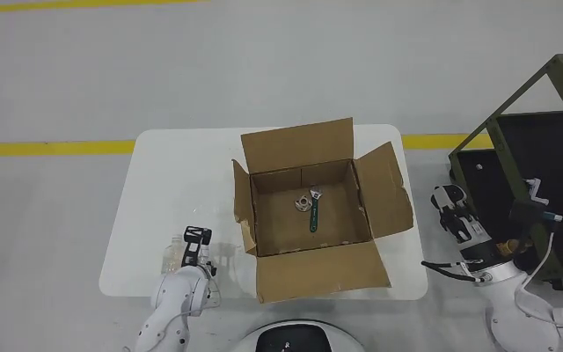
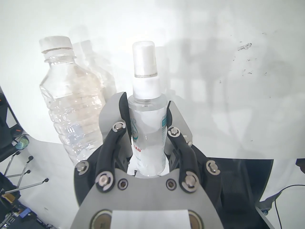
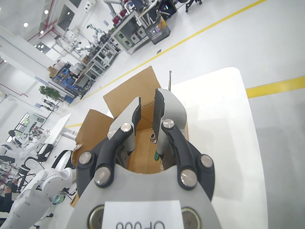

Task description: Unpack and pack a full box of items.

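Note:
An open cardboard box (image 1: 303, 179) stands in the middle of the white table (image 1: 176, 185). Inside lie a green-handled wrench (image 1: 313, 214) and a small metal fitting (image 1: 302, 203). My left gripper (image 2: 146, 101) is shut on a clear spray bottle (image 2: 145, 72) with a white cap, held on its side near the table's front left corner (image 1: 195, 239). A clear water bottle (image 2: 71, 96) lies right beside it (image 1: 171, 255). My right gripper (image 3: 148, 98) is open and empty, off the table's right edge (image 1: 447, 209). Past it, the right wrist view has the box (image 3: 128, 91) and the wrench's handle (image 3: 156, 155).
A dark green metal frame cart (image 1: 519, 114) stands close to the table's right side, next to the right arm. The box's four flaps are folded outward; the front one (image 1: 321, 268) reaches the table's front edge. Bare tabletop lies left of the box.

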{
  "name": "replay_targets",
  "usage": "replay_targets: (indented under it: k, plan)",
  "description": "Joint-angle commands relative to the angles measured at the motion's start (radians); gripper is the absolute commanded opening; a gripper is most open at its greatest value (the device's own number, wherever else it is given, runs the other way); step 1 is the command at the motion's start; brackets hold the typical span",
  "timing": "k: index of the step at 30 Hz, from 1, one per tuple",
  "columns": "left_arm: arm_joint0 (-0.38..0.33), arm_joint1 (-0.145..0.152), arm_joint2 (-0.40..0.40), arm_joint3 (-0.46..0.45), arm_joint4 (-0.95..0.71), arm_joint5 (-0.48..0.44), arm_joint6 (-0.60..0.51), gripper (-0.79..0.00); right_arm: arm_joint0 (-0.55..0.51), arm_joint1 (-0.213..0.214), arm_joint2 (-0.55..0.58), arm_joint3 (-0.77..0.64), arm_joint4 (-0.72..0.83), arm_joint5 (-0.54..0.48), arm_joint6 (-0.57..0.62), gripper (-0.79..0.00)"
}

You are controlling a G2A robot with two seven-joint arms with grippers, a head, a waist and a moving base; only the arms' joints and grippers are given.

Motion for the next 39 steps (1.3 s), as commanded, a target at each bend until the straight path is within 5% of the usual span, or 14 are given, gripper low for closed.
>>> replay_targets:
  k: [1, 3, 5, 6, 7, 18, 33, 39]
  plan:
    - [-0.001, 0.0, 0.002, 0.003, 0.003, 0.0, 0.006, -0.736, 0.0, -0.001, -0.003, 0.0, -0.003, 0.0, 0.001, -0.616]
    - [-0.002, 0.0, 0.002, 0.005, 0.001, 0.001, 0.007, -0.631, 0.0, -0.001, -0.002, 0.0, -0.005, 0.0, 0.002, -0.603]
    - [-0.006, 0.001, 0.003, 0.011, -0.004, -0.001, 0.004, -0.339, -0.002, -0.002, -0.001, 0.0, -0.009, 0.002, 0.005, -0.585]
    - [-0.008, 0.001, 0.004, 0.013, -0.005, 0.0, 0.004, -0.086, -0.003, -0.002, 0.0, 0.001, -0.01, 0.003, 0.005, -0.579]
    - [-0.01, 0.001, 0.005, 0.017, -0.004, 0.0, 0.003, 0.0, -0.003, -0.002, 0.001, 0.001, -0.011, 0.003, 0.006, -0.576]
    - [-0.027, 0.001, 0.003, 0.001, -0.03, 0.001, -0.008, 0.0, -0.011, -0.004, -0.008, 0.029, -0.067, -0.005, 0.021, -0.526]
    - [0.072, 0.015, -0.056, -0.231, -0.043, -0.032, -0.037, 0.0, -0.003, -0.004, 0.011, 0.056, -0.095, -0.033, 0.046, -0.785]
    - [0.096, 0.018, -0.072, -0.362, -0.021, -0.021, -0.002, 0.0, -0.012, -0.006, 0.012, 0.052, -0.095, -0.039, 0.046, -0.785]
